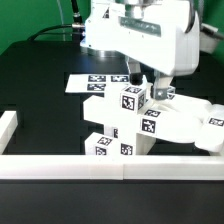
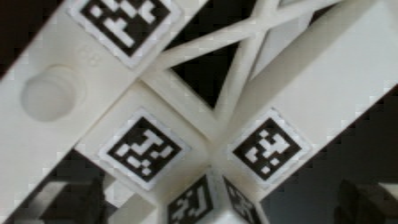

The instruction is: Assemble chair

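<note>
Pincer [image 1: 138, 78] spread wide just over chair [image 1: 125, 125], gripping nothing; descending off-centre could knock stacked pieces toward border rail [image 1: 60, 168]

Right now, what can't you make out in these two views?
- Claw: exterior view, fingertips dark and small against the chair; contact unclear.
- Chair's overall state: wrist view too close, its edges crop the chair parts.
- Marker board: exterior view, partly hidden by the arm and the chair.
- Chair's lower part: exterior view, hidden by the border rail.
</note>
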You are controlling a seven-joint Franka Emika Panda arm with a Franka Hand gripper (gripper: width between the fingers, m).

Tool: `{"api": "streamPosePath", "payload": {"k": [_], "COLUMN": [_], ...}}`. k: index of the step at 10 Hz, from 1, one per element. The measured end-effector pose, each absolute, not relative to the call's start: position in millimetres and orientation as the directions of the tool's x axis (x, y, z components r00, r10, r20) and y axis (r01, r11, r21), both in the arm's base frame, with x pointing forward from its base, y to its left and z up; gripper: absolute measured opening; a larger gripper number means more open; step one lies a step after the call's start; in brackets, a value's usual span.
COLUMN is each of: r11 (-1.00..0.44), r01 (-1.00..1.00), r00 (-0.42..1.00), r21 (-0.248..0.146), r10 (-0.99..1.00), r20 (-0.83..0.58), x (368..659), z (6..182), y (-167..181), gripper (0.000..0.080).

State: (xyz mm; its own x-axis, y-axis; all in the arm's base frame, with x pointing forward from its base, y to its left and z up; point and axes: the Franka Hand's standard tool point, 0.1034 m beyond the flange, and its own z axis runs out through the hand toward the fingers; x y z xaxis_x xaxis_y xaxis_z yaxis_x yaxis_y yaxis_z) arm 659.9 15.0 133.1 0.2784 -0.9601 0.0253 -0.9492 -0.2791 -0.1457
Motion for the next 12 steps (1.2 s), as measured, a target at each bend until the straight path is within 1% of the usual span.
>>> {"api": "streamPosePath", "payload": {"k": [1,3,5,7,9,11,12], "r11": [-0.276,-0.429,-0.541,-0.730,-0.851,-0.903,-0.920], "r01": [-0.949,-0.892,-0.831,-0.675,-0.517,-0.418,-0.382], "r00": [0.277,0.427,0.537,0.723,0.842,0.891,0.907], "r21": [-0.149,-0.140,-0.132,-0.112,-0.091,-0.097,-0.087], "r10": [-0.961,-0.903,-0.841,-0.684,-0.525,-0.428,-0.391], "r20": [0.020,0.046,0.063,0.100,0.125,0.152,0.154], "x": [656.3,656.0,655.9,656.3,657.2,653.2,652.5], "z": [137.4,136.0,135.8,140.3,146.7,155.5,153.1], "y": [15.6,13.8,13.4,14.3,21.5,26.6,23.8], "gripper": [0.0649,0.0649,0.0649,0.0649,0.0649,0.0649,0.0649]}}
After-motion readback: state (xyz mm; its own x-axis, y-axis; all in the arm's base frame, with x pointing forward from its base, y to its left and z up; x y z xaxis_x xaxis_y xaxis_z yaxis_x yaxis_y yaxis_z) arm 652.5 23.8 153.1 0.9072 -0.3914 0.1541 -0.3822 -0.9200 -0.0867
